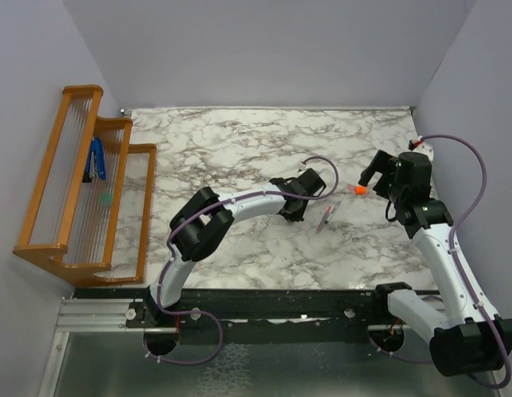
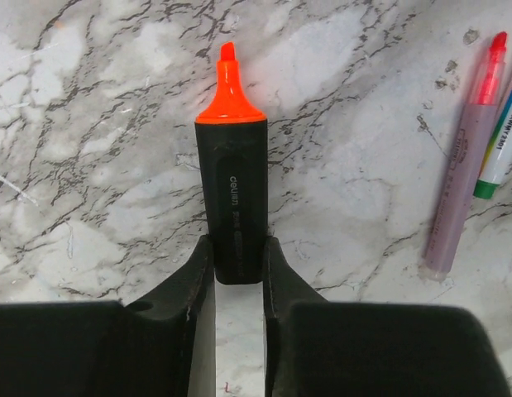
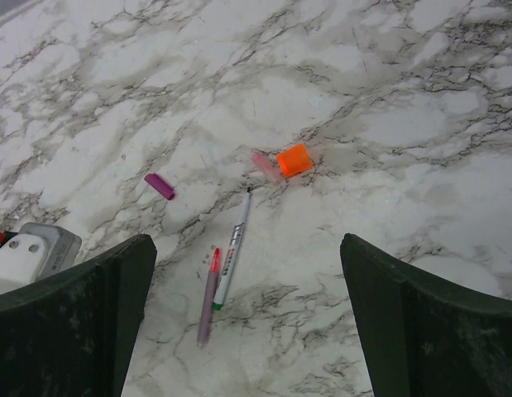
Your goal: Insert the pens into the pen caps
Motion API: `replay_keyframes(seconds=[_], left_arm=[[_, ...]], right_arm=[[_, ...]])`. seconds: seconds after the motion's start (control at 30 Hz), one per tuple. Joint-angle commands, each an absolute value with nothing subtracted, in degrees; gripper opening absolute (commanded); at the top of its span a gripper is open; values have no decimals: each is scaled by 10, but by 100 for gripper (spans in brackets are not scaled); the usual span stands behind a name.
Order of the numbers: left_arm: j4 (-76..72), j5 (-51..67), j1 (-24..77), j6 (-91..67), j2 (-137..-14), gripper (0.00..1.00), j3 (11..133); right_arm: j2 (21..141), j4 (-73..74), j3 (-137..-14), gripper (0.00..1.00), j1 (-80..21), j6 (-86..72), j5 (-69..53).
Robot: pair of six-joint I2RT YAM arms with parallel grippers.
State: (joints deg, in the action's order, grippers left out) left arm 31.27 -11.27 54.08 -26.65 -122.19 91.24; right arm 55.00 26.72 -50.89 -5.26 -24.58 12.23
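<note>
A short black marker (image 2: 231, 190) with a bare orange tip lies on the marble. My left gripper (image 2: 237, 248) is shut on its rear end, both fingers pressed against its sides. Two thin pens lie side by side to its right: a pinkish one (image 2: 462, 165) and a white one (image 3: 233, 249). The stubby orange cap (image 3: 294, 160) touches the pale pink cap (image 3: 265, 166), and the magenta cap (image 3: 160, 186) lies apart to the left. My right gripper (image 3: 246, 241) hangs open to the right of the thin pens, near the orange cap (image 1: 360, 189).
A wooden rack (image 1: 82, 182) stands against the left wall and holds a blue-handled tool (image 1: 97, 159). Walls close the table at the back and on the right. Part of the left arm (image 3: 32, 252) shows at the right wrist view's left edge.
</note>
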Motion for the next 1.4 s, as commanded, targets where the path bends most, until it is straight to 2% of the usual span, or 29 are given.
replay_keyframes(seconds=[0.0,0.27,0.5,0.7,0.9,1.07,1.37], left_arm=[[320,-116,544,-266,-1259,0,886],[208,-123,544,-213,-1149,0,784],[48,-106,545,-185,-1024,0,666],[-68,-70,546,-198,-951,0,590],[-142,-40,549,-193,-898,0,539],[-151,-23,558,-189,-892,0,543],[-168,-26,575,-186,-901,0,560]], right_arm=[[540,286,-502,100,-54,-242,139],[524,260,-481,100,-53,-239,95],[484,140,-423,100,-53,-254,-129],[485,11,-359,89,-53,-317,-268],[503,-76,-326,85,-53,-355,-307],[530,-108,-327,74,-53,-368,-327],[561,-101,-335,72,-59,-354,-330]])
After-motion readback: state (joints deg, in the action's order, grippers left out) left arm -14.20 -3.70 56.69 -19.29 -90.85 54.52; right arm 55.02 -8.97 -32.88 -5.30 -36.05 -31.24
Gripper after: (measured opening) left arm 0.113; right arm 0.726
